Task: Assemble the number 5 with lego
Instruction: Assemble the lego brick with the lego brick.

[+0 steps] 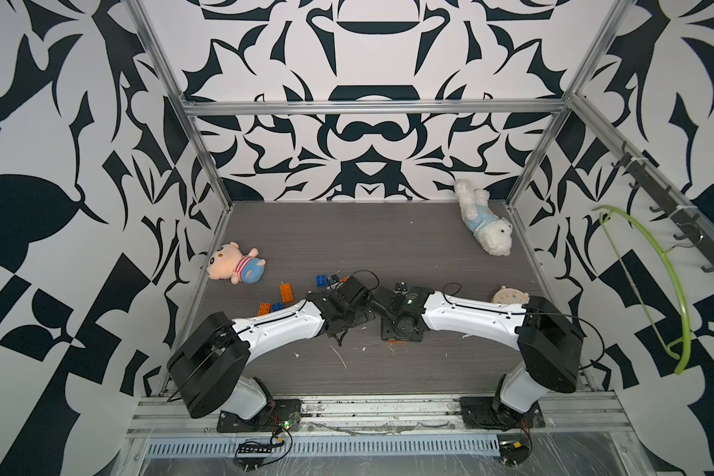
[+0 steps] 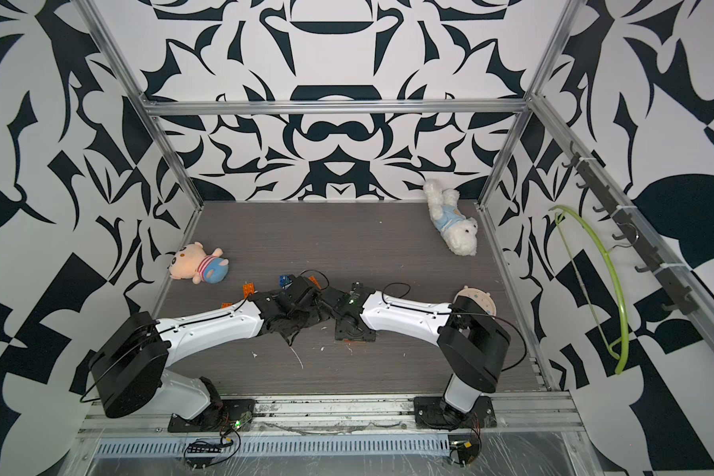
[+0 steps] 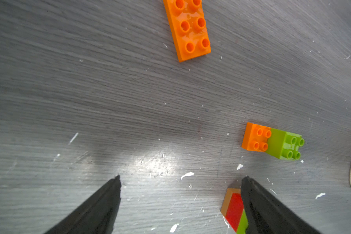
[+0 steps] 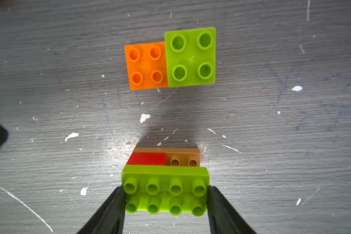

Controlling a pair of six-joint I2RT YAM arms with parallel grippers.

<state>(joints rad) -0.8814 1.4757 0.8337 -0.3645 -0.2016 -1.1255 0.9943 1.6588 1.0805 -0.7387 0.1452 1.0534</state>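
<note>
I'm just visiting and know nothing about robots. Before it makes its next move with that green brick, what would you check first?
1. Right gripper jaws against both ends of the lime oblong brick: ok.
2. Brick pressed fully onto the red brick and brown brick beneath: cannot tell.
3. Left gripper open, holding nothing: ok.
4. Left finger clear of that stack: cannot tell, it overlaps the stack's edge in the left wrist view.
5. Orange-and-lime square pair lying apart from the stack: ok.
</note>
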